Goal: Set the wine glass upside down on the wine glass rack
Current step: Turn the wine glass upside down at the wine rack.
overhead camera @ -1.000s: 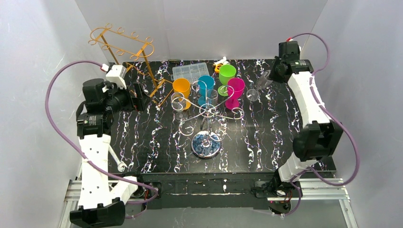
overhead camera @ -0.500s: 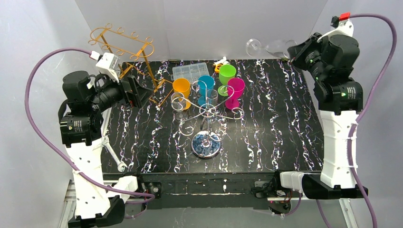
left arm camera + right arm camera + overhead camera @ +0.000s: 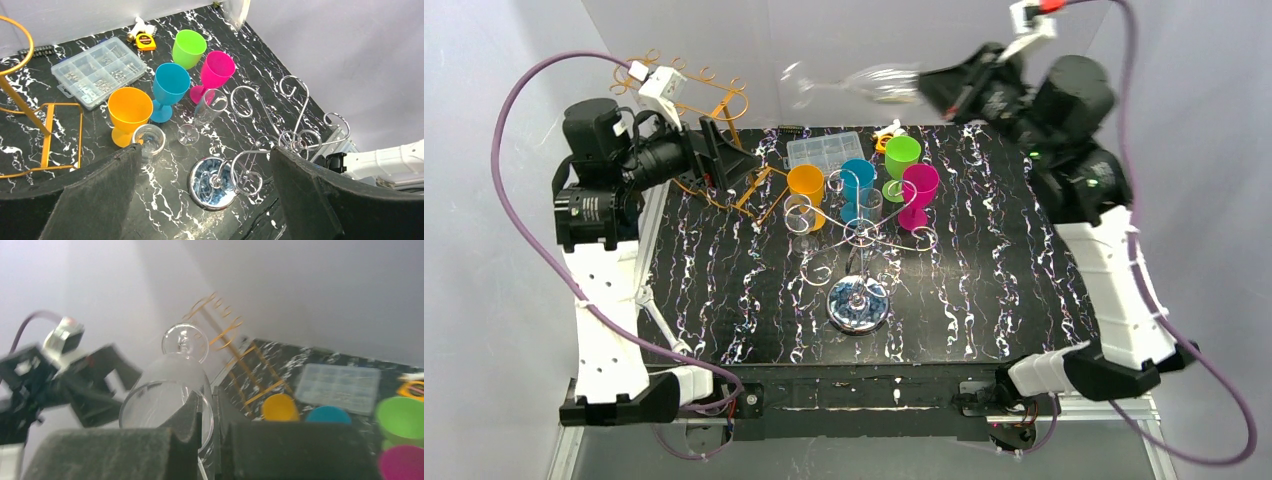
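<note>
Right pincer (image 3: 936, 85) is clamped on the rim of the clear wine glass (image 3: 864, 82), its dark foam-faced fingers (image 3: 125, 450) pinching the thin wall of the bowl. The glass hangs in the air, high above and behind the chrome wine glass rack (image 3: 861, 240), lying roughly sideways with its round foot pointing toward the gold wire rack (image 3: 684, 100). The glass is smooth and transparent, with a slim stem. Left pincer (image 3: 729, 158) stands wide apart and holds nothing, well to the side of the chrome rack, close by the gold one.

The chrome rack is bent wire with scrolled hooks on a round mirrored base, standing on the black, white-veined counter (image 3: 1004, 250). Just behind it crowd an orange cup (image 3: 806, 183), a blue goblet (image 3: 857, 178), a pink goblet (image 3: 919, 185) and a green goblet (image 3: 902, 155), all matte plastic. Two more clear stemmed glasses (image 3: 202, 112) stand there too. Farther behind lies a clear compartment box (image 3: 826, 152).
</note>
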Controlling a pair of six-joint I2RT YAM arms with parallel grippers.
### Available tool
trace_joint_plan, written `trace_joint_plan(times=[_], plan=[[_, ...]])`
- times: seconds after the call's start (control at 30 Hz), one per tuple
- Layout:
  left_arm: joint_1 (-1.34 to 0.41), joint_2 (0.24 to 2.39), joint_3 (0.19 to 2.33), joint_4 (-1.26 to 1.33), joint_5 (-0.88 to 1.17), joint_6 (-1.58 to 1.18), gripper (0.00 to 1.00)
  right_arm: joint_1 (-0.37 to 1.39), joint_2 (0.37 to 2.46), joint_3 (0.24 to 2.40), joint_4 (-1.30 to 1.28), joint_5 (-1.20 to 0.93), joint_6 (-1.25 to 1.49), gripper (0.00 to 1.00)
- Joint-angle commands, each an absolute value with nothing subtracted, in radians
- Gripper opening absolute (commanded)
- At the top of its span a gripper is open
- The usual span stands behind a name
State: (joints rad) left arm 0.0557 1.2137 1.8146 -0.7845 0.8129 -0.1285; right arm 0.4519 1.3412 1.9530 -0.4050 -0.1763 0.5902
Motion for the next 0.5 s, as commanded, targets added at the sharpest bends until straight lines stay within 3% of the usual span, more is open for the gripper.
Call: trace_joint_plan(times=[0.0,0.47], plan=[[0.036,1.241,1.880,-0.775,0.828,-0.139,0.99,0.659,1.415,2.073,-0.401,-0.019,0.489,0.01],[0.036,1.154,1.710,-0.769,0.767,-0.007,0.99,0.867,1.482,2.107,-0.418,0.103,0.404,0.01]])
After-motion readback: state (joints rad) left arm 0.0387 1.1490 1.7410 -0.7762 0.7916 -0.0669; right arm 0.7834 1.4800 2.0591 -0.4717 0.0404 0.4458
